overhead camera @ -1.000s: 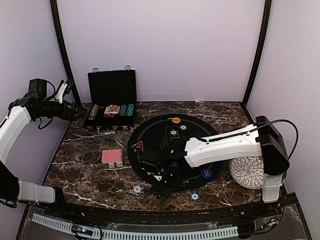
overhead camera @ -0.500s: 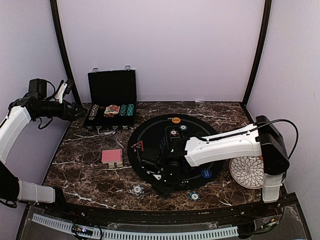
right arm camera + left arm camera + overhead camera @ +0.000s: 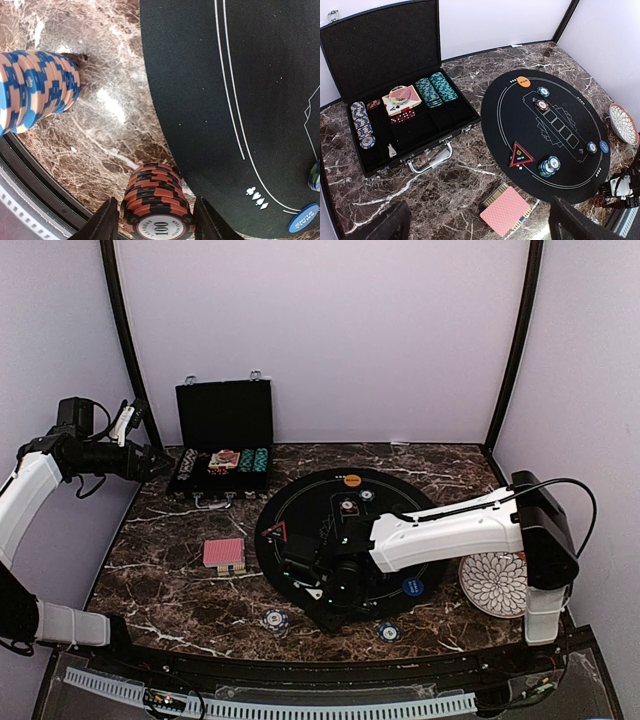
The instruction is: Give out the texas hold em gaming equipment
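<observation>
right gripper (image 3: 156, 222) is low at the 6 o'clock rim of the round black felt mat (image 3: 225, 100). its jaws are partly open either side of a short stack of black-and-orange striped poker chips (image 3: 157, 210). the stack stands on the dark marble surface (image 3: 110, 125), just off the mat edge. can't tell if the pads bite yet. a blue-and-peach chip stack (image 3: 35, 90) stands at 10 o'clock from it in the wrist view. left gripper (image 3: 482, 225) hangs high near the open black chip case (image 3: 395, 100), jaws wide, empty. reads as the placing step for one stack, squaring it up where it stands. next: squeeze square, let go and move away, leaving the stack on the marble.
</observation>
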